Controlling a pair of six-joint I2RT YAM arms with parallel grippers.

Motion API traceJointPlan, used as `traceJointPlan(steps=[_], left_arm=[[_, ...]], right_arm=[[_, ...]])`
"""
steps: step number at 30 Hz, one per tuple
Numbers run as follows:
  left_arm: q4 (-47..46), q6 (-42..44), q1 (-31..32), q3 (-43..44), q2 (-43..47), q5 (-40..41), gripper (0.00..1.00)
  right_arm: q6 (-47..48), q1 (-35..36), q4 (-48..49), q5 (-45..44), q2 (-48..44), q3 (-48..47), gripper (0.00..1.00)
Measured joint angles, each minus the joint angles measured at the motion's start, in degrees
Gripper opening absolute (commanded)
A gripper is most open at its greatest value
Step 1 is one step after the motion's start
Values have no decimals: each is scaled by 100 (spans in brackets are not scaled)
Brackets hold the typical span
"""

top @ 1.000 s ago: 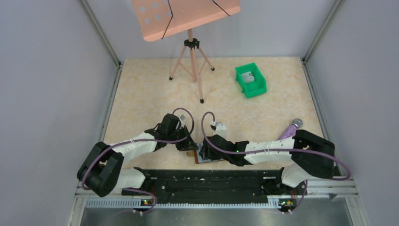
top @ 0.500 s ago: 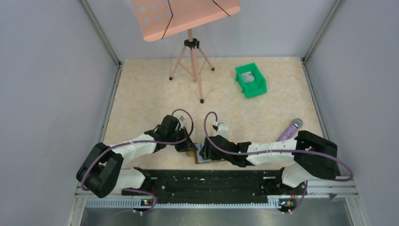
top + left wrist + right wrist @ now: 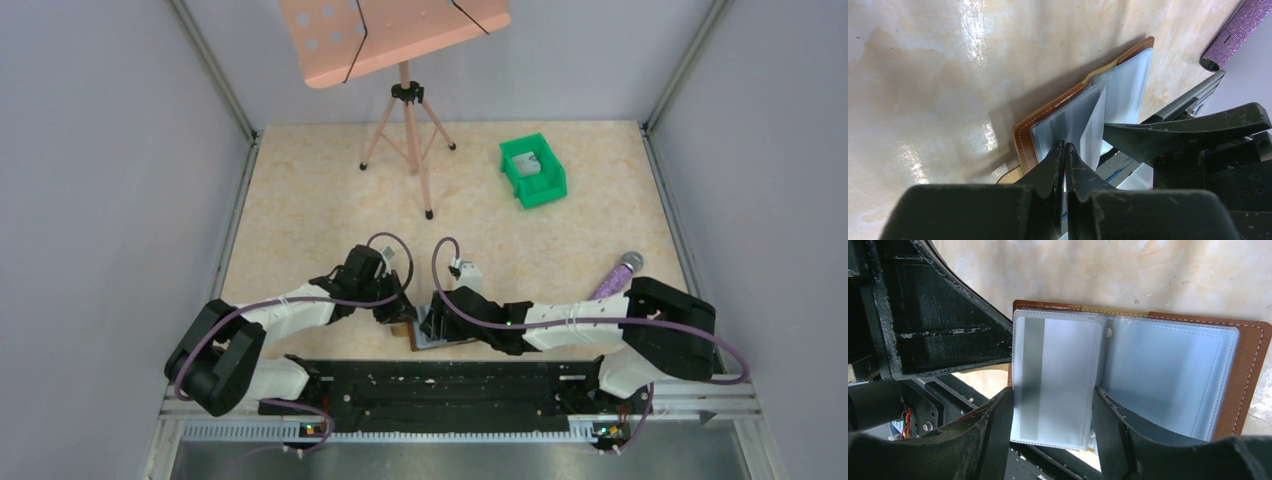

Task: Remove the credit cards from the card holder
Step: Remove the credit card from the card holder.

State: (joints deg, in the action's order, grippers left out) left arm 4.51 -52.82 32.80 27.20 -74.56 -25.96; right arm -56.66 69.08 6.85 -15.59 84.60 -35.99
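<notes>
Our left gripper [image 3: 1064, 150] pinches a clear sleeve [image 3: 1083, 120] of the brown leather wallet [image 3: 1023, 140], right gripper [image 3: 1050, 400] spread; we'd nip the stiff, slick silvery card [image 3: 1063, 355] edgewise

Left arm [image 3: 290, 305], right arm [image 3: 560, 322] reach in from the sides. Left jaws, right jaws nearly meet at near edge of worktop [image 3: 300, 200]. Card holder [image 3: 432, 338] right under both jaws, brown, blue-grey part showing. Purple roll [image 3: 617, 274] off to right of right jaws. Green bin [image 3: 548, 185] far past right jaws, small grey thing [image 3: 530, 166] inside. Pink stand [image 3: 405, 100] far past left jaws.
</notes>
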Motion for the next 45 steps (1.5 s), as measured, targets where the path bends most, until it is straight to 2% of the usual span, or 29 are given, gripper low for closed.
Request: traceJointPlan(steps=[8, 20, 25, 30, 37, 45], left_arm=[[-2, -35, 48, 0, 4, -55, 6], [-387, -219, 146, 0, 11, -293, 7], [-584, -286, 317, 70, -216, -326, 7], [-726, -334, 542, 358, -636, -323, 7], [-986, -501, 820, 719, -1049, -310, 6], [-743, -608, 828, 726, -986, 118, 11]], right_arm=[[2, 0, -153, 24, 42, -26, 68], [72, 0, -525, -129, -258, -55, 67], [170, 0, -916, -374, -901, -55, 63], [251, 0, -1285, -577, -1668, -24, 52], [317, -9, -1460, -730, -2787, 317, 45], [509, -74, -1386, -645, -2872, 599, 37]])
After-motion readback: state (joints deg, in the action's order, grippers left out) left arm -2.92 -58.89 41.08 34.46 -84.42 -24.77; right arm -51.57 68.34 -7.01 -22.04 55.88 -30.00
